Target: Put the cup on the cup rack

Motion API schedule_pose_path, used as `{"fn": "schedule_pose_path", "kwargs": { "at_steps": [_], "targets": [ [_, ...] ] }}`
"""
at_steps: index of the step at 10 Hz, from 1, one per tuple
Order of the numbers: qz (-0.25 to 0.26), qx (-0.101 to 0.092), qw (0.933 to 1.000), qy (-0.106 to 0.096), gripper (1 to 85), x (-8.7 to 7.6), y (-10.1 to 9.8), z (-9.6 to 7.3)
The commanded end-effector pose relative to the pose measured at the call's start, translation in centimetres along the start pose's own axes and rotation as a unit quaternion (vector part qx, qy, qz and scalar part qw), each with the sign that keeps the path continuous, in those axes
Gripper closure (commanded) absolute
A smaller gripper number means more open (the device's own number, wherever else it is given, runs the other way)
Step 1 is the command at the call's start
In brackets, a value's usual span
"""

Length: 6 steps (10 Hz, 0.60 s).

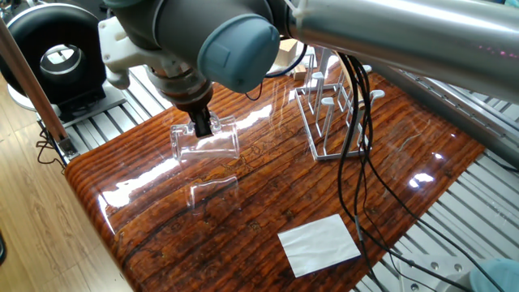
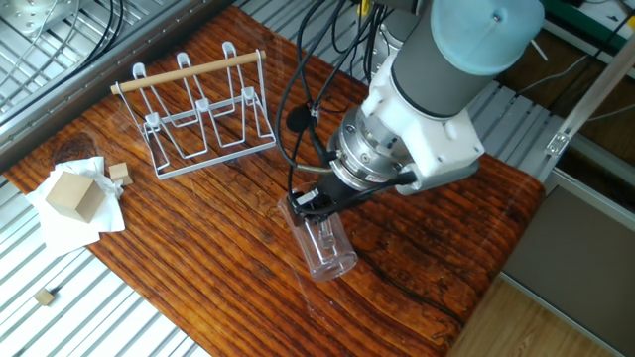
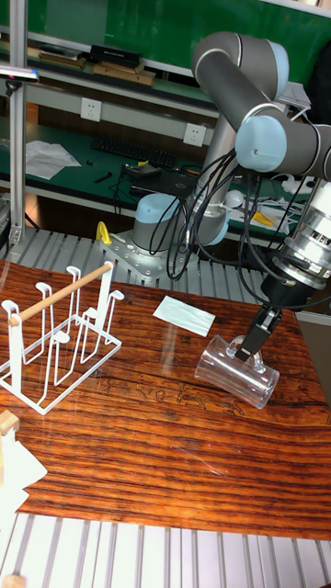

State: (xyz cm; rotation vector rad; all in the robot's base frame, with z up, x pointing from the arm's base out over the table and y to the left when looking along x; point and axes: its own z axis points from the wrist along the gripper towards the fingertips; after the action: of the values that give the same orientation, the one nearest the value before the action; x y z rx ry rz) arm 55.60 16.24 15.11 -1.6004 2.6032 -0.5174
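The cup (image 1: 206, 145) is a clear glass mug held on its side in the air above the left part of the wooden table, just above its own reflection. My gripper (image 1: 201, 126) is shut on the cup's handle from above. The other fixed view shows the gripper (image 2: 306, 206) pinching the cup (image 2: 327, 250) near one end. In the tall fixed view the gripper (image 3: 248, 353) holds the cup (image 3: 233, 375) at the right. The cup rack (image 1: 331, 115) (image 2: 198, 117) (image 3: 57, 338), white wire with a wooden rod, stands well apart from the cup with nothing on its pegs.
A white paper sheet (image 1: 319, 243) lies near the table's front edge. Wooden blocks on crumpled white paper (image 2: 75, 196) sit beside the rack. Black cables (image 1: 358, 170) hang from the arm over the table next to the rack. A black round device (image 1: 58, 50) stands off the table.
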Motion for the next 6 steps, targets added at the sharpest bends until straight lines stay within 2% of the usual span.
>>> {"fn": "schedule_pose_path", "kwargs": {
  "at_steps": [1,2,3,6],
  "targets": [
    [0.016,-0.008,0.9998,-0.011,84.7,-0.5,0.3,-0.1],
    [0.015,-0.004,0.9999,-0.005,84.7,0.0,0.1,-0.3],
    [0.016,-0.005,0.9998,-0.011,84.7,0.7,0.1,-1.1],
    [0.021,-0.027,0.9981,-0.051,84.7,1.7,-0.5,-3.8]
  ]
}}
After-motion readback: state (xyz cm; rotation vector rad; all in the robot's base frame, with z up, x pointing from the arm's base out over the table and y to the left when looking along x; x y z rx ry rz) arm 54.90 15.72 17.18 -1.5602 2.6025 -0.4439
